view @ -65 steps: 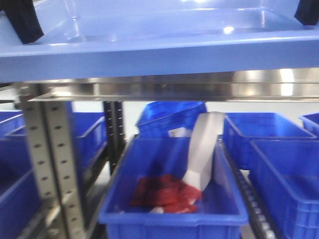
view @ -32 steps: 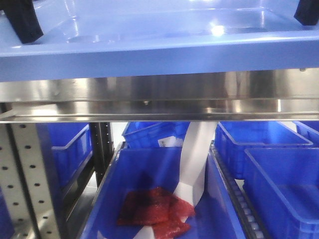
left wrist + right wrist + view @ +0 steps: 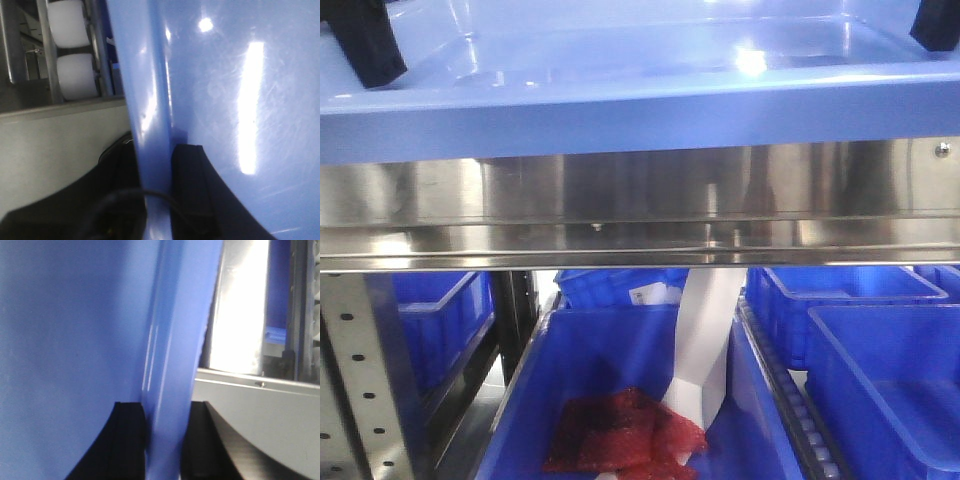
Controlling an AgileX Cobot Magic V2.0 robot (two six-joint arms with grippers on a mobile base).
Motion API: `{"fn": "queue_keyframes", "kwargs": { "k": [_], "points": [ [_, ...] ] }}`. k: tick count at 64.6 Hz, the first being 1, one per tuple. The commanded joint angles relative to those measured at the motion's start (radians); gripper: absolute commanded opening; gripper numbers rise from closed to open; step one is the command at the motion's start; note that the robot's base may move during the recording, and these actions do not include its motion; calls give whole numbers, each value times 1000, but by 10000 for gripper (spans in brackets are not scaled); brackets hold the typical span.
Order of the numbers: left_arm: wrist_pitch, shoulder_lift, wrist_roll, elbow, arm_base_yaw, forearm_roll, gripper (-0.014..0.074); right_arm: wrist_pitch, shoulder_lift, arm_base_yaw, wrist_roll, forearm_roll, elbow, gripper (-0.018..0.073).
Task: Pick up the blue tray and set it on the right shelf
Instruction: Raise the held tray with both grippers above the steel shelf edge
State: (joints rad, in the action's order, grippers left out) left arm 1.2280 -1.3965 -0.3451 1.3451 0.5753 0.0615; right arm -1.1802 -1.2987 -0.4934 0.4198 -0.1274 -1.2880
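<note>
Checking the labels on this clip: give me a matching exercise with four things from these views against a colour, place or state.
1. blue tray
2. right shelf
3. red packet
4. left gripper

A. shiny steel
B. lying in a deep blue bin
C. black, shut on a rim
D. pale glossy blue

Pairs: 1-D, 2-A, 3-B, 4-C

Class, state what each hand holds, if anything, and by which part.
Both hold the blue tray: left hand clamped on its left rim, right hand on its right rim.
</note>
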Motion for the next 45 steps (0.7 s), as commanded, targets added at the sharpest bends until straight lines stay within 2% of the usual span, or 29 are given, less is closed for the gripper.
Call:
{"fn": "queue_keyframes", "kwargs": {
  "k": [1, 45],
  "points": [
    [52, 32, 34, 21, 15, 12, -48, 66, 30, -5, -29, -21, -30, 57],
    [52, 32, 34, 21, 15, 12, -48, 66, 30, -5, -29, -21, -30, 57]
  ]
}}
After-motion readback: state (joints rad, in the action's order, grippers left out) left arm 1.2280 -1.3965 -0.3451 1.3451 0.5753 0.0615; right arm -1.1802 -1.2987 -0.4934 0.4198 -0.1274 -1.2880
